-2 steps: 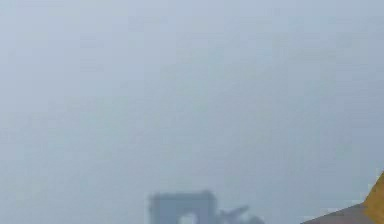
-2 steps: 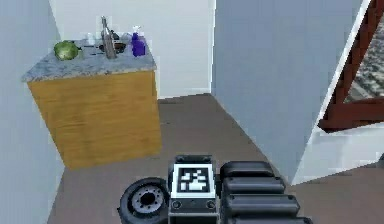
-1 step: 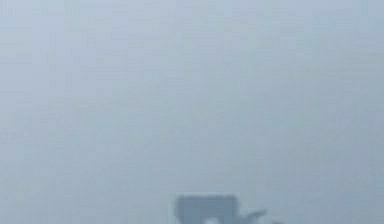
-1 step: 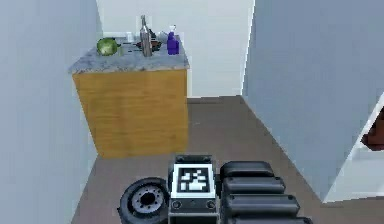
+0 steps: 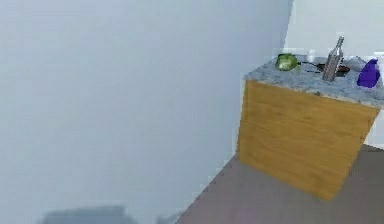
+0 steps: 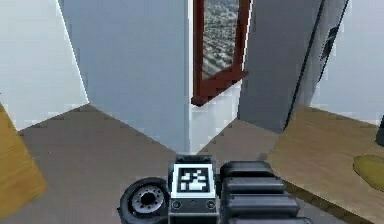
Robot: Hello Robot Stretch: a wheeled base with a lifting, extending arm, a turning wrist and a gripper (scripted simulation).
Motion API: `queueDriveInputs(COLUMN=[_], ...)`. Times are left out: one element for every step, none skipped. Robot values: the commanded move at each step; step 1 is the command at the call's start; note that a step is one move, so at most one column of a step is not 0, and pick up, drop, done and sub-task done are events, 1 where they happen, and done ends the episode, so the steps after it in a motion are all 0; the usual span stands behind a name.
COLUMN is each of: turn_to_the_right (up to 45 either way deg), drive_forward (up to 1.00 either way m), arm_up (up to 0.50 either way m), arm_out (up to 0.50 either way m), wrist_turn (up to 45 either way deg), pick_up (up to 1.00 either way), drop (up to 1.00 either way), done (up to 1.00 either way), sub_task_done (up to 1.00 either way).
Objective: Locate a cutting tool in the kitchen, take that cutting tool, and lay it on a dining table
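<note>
A counter (image 5: 300, 140) with wooden sides and a speckled grey top stands at the forward view's right. On it are a green round thing (image 5: 287, 62), a tall grey bottle (image 5: 334, 60), a dark flat pan-like thing (image 5: 322, 69) and a blue-purple bottle shape (image 5: 369, 73). I can make out no cutting tool among them. At the arm side view's bottom edge the arm's end carries a white marked square (image 6: 195, 180). Right of it sits the gripper's dark body (image 6: 146, 201). Its fingers are not made out, so I cannot tell whether it holds anything.
A plain grey wall (image 5: 110, 100) takes up the forward view's left and middle, with brown floor (image 5: 240, 195) before the counter. In the arm side view a white wall corner (image 6: 135, 60) juts out, beside a dark-red-framed window (image 6: 220, 50) and a tall dark grey panel (image 6: 275, 60).
</note>
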Motion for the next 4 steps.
queueDriveInputs(turn_to_the_right=[45.0, 45.0, 6.0, 0.0], drive_forward=[0.0, 0.0, 0.0, 0.75], arm_up=[0.0, 0.0, 0.0, 0.0], arm_out=[0.0, 0.0, 0.0, 0.0], wrist_turn=[0.0, 0.0, 0.0, 0.0], pick_up=[0.0, 0.0, 0.0, 0.0], drop=[0.0, 0.0, 0.0, 0.0], done=[0.0, 0.0, 0.0, 0.0], sub_task_done=[0.0, 0.0, 0.0, 0.0])
